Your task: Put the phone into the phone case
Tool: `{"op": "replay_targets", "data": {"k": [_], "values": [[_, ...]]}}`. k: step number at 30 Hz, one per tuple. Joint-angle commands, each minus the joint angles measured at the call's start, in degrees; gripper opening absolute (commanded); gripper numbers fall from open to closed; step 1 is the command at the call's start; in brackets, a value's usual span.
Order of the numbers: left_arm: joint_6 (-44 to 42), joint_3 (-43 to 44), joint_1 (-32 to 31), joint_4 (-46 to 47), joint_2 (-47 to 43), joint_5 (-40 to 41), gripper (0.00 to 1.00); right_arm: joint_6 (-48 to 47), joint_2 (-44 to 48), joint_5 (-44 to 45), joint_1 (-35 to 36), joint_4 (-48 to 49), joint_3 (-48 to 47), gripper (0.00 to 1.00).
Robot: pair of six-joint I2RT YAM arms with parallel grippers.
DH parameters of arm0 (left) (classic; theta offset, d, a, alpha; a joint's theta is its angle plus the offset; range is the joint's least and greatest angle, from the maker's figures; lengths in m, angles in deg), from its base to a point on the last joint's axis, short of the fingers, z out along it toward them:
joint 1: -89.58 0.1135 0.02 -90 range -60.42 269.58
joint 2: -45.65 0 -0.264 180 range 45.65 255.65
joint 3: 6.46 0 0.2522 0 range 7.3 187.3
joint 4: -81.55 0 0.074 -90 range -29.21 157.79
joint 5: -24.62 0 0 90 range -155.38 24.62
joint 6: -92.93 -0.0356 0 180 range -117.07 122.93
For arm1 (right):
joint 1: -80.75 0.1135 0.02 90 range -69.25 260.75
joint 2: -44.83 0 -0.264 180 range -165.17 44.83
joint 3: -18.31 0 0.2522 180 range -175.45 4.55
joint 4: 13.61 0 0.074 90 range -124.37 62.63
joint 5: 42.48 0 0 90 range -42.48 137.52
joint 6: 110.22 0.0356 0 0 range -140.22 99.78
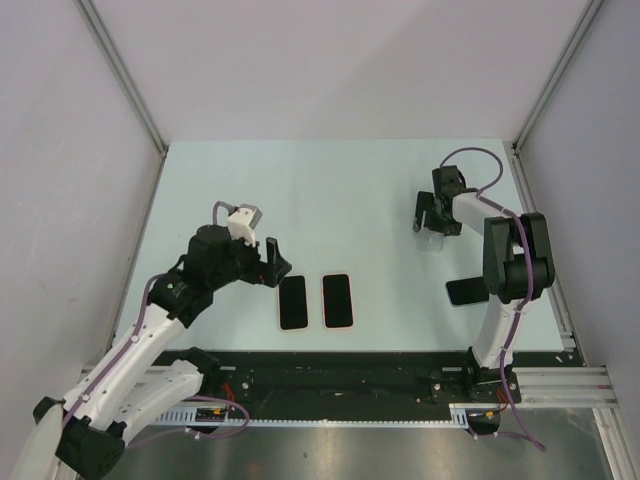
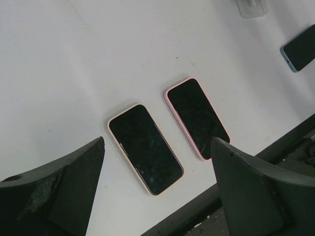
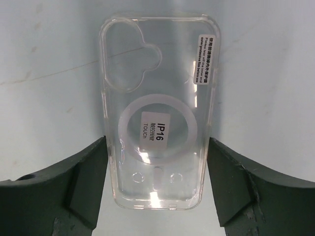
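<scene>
On the pale worktop [image 1: 330,190], as the overhead view is showing it, a cream-rimmed phone [image 1: 292,302] and a pink-rimmed phone [image 1: 337,300] are lying side by side near the front edge, dark faces up, close together but apart. The left arm [image 1: 180,290] is reaching in from the left, its jaws hanging just beside the cream-rimmed phone. Well apart from these, toward the far right, the clear phone case [image 1: 433,240] is lying flat, and the right arm [image 1: 515,255] is bending over it with its jaws pointing down at it. A blue-rimmed phone [image 1: 467,291] is lying partly hidden behind that arm's lower part.

Under the left wrist camera, the two dark fingers [image 2: 64,187] are standing wide apart. The left jaws are gaping and holding nothing. Both nearby phones are lying on the worktop beyond them, between the two tips.

Under the right wrist camera, the clear phone case is filling the middle, showing a white ring with an IP16 sticker [image 3: 155,132] and its camera cut-out at the far end. The right fingers [image 3: 59,191] are flanking its near half, the jaws spread about as wide as the case, tips just beside its long edges. Whether they are touching it I cannot tell.
</scene>
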Motion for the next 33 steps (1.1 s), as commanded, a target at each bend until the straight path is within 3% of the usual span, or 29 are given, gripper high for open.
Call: {"op": "replay_targets", "data": {"k": [1,6,11,14,24,33], "values": [[6.76,0.4,0.24,2.84,3.16,-4.74,0.91,0.97,1.94,-12.57,3.41,-0.3,2.4,0.62],[12.4,2.77,0.24,5.21,7.74,-10.89,0.85,5.28,8.88,-33.57,3.59,8.83,13.27,0.61],[16.27,4.0,0.24,9.96,11.78,-14.59,0.81,15.27,14.25,-52.7,3.5,26.57,24.54,0.61],[17.94,4.18,0.24,14.0,14.68,-16.61,0.81,19.69,15.66,-59.76,4.29,36.34,30.09,0.6],[28.75,5.58,-0.29,35.52,27.86,-25.49,0.68,28.92,22.69,-65.41,7.98,50.94,37.04,0.59],[34.21,9.45,-2.75,44.68,38.15,-28.13,0.59,34.72,26.11,-66.55,10.44,57.62,38.89,0.59]]}}
